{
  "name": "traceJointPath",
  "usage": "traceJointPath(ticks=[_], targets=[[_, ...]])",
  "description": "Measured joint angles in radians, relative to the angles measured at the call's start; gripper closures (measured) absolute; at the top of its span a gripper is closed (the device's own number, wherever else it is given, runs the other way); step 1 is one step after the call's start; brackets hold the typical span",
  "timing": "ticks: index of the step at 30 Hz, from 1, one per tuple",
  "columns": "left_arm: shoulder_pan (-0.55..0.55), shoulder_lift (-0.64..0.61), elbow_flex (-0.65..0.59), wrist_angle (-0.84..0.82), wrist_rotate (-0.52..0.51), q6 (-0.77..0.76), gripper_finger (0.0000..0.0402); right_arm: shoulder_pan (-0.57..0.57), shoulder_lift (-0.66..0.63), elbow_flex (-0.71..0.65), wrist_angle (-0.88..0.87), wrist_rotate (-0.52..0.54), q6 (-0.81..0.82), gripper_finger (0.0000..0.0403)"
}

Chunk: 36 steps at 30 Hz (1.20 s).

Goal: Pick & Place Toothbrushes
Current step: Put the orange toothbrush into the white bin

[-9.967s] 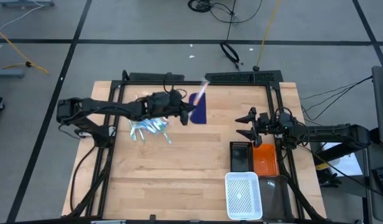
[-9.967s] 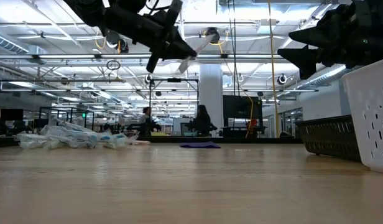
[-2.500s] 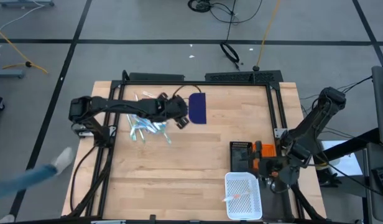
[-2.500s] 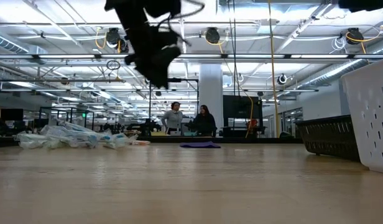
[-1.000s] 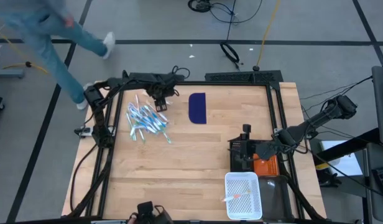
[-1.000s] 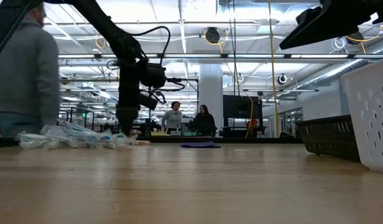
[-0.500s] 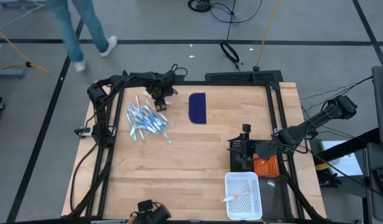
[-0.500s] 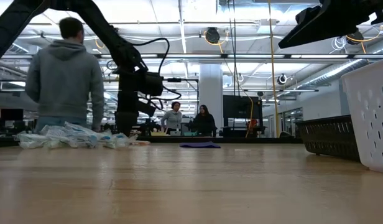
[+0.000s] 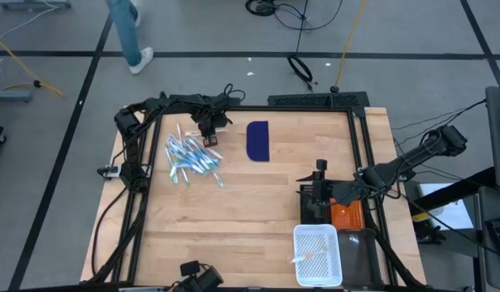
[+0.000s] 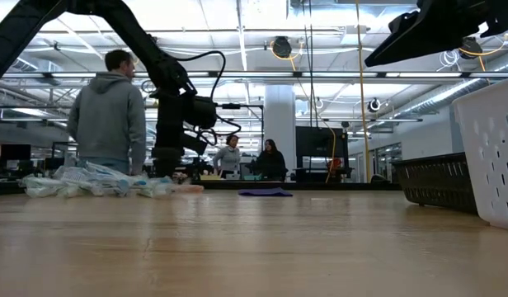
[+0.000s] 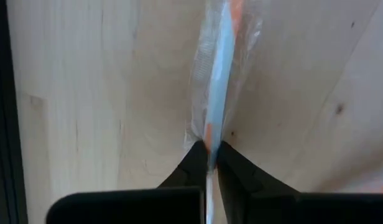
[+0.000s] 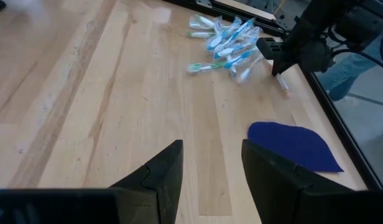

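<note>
The toothbrushes [image 9: 189,156] lie in a loose pile of light blue and white sticks in clear wrappers on the table's far left part, also seen as the pile [image 12: 226,42] in the right wrist view. My left gripper [image 9: 209,139] is down at the pile's far right edge, shut on one wrapped light blue and orange toothbrush [image 11: 217,81]. My right gripper [image 12: 210,167] is open and hovers over the black basket [image 9: 314,201] on the right. One toothbrush [image 9: 308,258] lies in the white basket [image 9: 318,235]. My left gripper pinches the wrapped toothbrush's shaft [image 11: 209,138] between its two fingertips [image 11: 194,160], wrapper and all. The fingers come from above, pointing down, one on each side of the thin stick. The rest of the toothbrush lies flat on the wood, stretching away from the fingers.
A dark blue flat rectangle [image 9: 258,140] lies right of the pile. An orange bin [image 9: 347,215] stands beside the black basket, with the white basket nearer. A black frame [image 9: 315,100] runs along the far edge. A person [image 10: 110,115] stands behind the table's far left.
My left gripper has moved across and down to the table at the pile's far right edge, turning as it went. A person has walked past beyond the table's far left corner.
</note>
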Motion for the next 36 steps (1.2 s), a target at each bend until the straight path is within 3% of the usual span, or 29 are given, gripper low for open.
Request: traceJointPath(ticks=[8, 15, 24, 36], targets=[[-0.006, -0.031, -0.006, 0.006, -0.006, -0.044, 0.0394, -0.005, 0.000, 0.000, 0.000, 0.000, -0.003, 0.0248], [-0.011, -0.144, -0.006, -0.012, 0.006, -0.143, 0.0397, -0.005, 0.000, 0.000, 0.000, 0.000, -0.003, 0.0248], [-0.085, -0.343, -0.005, 0.010, 0.151, -0.241, 0.0397, -0.006, 0.000, 0.000, 0.000, 0.001, 0.013, 0.0248], [-0.263, -0.534, -0.003, 0.252, 0.334, -0.333, 0.0398, -0.006, 0.000, 0.000, 0.041, 0.004, 0.007, 0.0248]])
